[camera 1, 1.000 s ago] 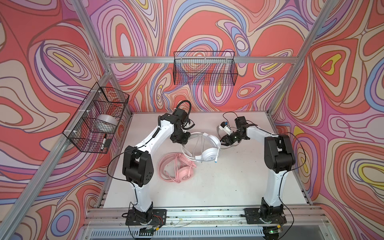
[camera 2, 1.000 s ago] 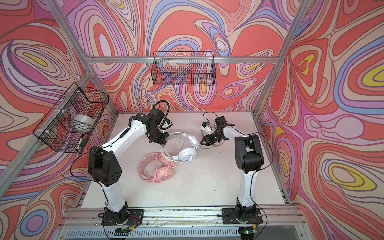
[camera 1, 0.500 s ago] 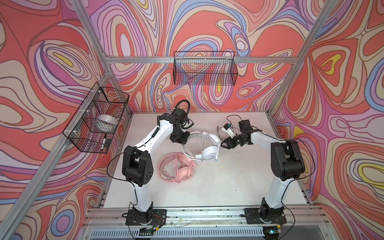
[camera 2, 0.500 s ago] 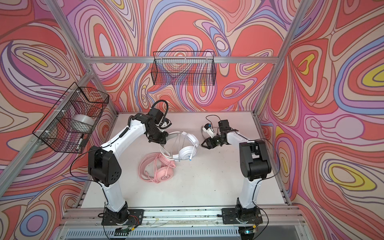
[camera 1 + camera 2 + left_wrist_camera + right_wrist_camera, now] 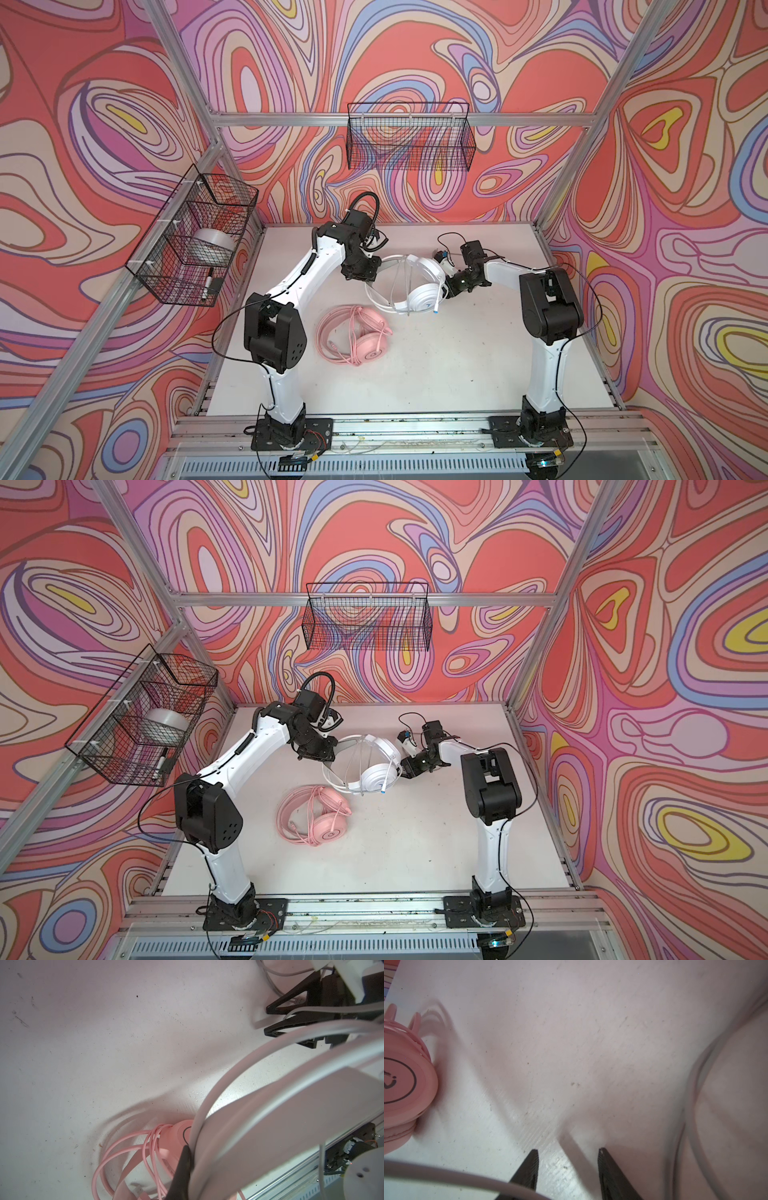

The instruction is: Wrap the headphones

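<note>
The white headphones (image 5: 415,291) (image 5: 374,771) hang above the table. My left gripper (image 5: 368,272) (image 5: 328,756) is shut on their headband (image 5: 270,1115). The pale grey cord (image 5: 446,1176) loops over the band and crosses near the base of my right gripper's fingers. My right gripper (image 5: 446,291) (image 5: 401,771) (image 5: 568,1150) sits just right of the white earcup, open, with bare table between its tips. The pink headphones (image 5: 361,336) (image 5: 320,816) (image 5: 172,1138) (image 5: 402,1080) lie on the table in front, their pink cord coiled round them.
A wire basket (image 5: 195,241) on the left wall holds a tape roll and a marker. Another wire basket (image 5: 409,141) hangs on the back wall. An aluminium rail (image 5: 395,428) runs along the table's front, under both arm bases.
My right gripper has slid a little toward the front beside the white earcup. That arm's elbow swung out to the right and came back. The left arm has kept its hold.
</note>
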`<state>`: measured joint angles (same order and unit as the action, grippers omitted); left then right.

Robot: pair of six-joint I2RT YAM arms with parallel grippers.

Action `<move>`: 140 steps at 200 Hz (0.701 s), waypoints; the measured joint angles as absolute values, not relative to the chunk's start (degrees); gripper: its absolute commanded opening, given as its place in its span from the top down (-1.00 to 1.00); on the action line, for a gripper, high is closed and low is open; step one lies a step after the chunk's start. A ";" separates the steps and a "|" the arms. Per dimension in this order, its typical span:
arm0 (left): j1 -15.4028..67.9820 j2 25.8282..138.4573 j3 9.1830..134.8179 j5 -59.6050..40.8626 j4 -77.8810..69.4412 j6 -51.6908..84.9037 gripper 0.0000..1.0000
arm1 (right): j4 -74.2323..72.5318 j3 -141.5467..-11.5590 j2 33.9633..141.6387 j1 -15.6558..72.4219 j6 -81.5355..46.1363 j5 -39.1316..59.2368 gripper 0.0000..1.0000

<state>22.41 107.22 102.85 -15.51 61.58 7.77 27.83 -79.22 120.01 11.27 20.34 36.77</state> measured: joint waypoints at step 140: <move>15.73 115.11 123.90 -12.80 60.12 21.98 1.00 | 31.53 -66.35 112.44 12.03 15.88 42.74 0.37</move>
<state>15.73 115.11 123.90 -12.80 60.12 21.98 31.53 -66.35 112.44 12.03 15.88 42.74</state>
